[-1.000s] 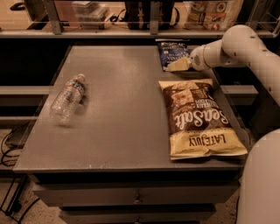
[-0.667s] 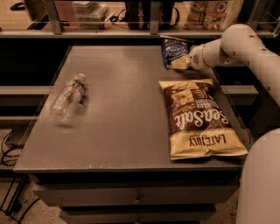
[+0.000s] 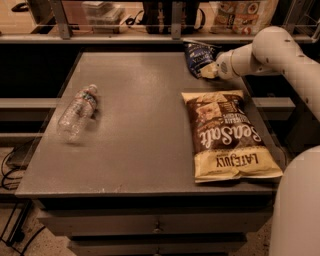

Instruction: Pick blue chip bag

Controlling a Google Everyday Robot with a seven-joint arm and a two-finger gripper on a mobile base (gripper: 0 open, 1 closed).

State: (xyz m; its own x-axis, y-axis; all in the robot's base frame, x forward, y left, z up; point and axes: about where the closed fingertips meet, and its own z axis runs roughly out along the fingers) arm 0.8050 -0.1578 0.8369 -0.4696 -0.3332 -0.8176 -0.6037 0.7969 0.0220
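The blue chip bag (image 3: 196, 55) is a small dark-blue glossy bag at the far right of the table top. It stands tilted up off the surface. My gripper (image 3: 209, 70) reaches in from the right on the white arm and is shut on the bag's lower right edge, holding it just above the table (image 3: 140, 150).
A large brown-and-yellow "Sea Salt" chip bag (image 3: 227, 134) lies flat just in front of the gripper. A clear plastic bottle (image 3: 76, 112) lies on its side at the left. A shelf rail with boxes (image 3: 240, 15) runs behind the table. The robot's white body (image 3: 297, 205) fills the lower right.
The blue chip bag has risen and tipped up from lying flat as the gripper closed on it. The big bag and bottle have not moved.
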